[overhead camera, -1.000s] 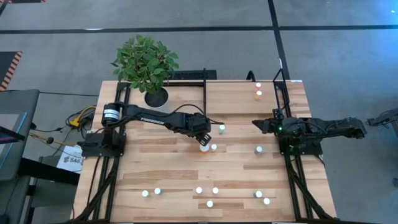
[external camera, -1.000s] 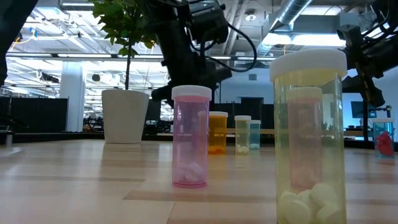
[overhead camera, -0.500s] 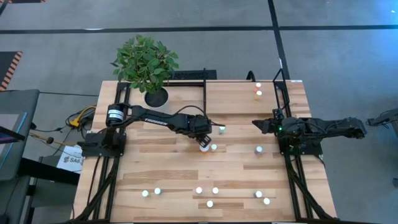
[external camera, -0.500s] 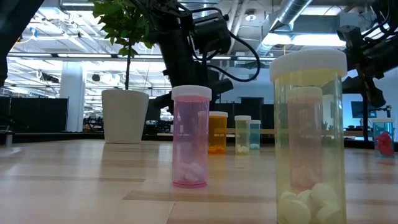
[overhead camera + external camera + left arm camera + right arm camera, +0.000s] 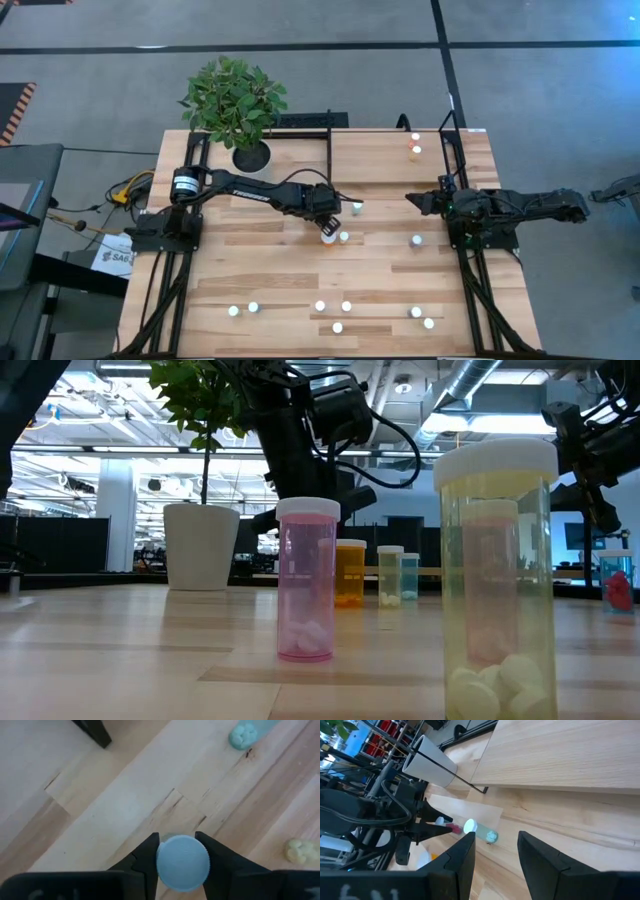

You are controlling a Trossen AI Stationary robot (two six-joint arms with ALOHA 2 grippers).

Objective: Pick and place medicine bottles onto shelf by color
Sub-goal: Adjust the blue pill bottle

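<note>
Medicine bottle w/ round white cap (image 5: 182, 861) sits mid-table, clamped between the left gripper (image 5: 328, 230) fingers, so the grasp step looks done. Which body colour it has I can't tell from above. Next move prob: lift straight up, carry to the light-wood shelf w/ black metal bars (image 5: 385, 150) at the far side, set it by its colour group. Right gripper (image 5: 415, 200) waits at the right side, part open, holding nothing

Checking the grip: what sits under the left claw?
Under the left claw, a round white bottle cap is clamped between its dark fingers. The cap hides the bottle's body and colour.
</note>
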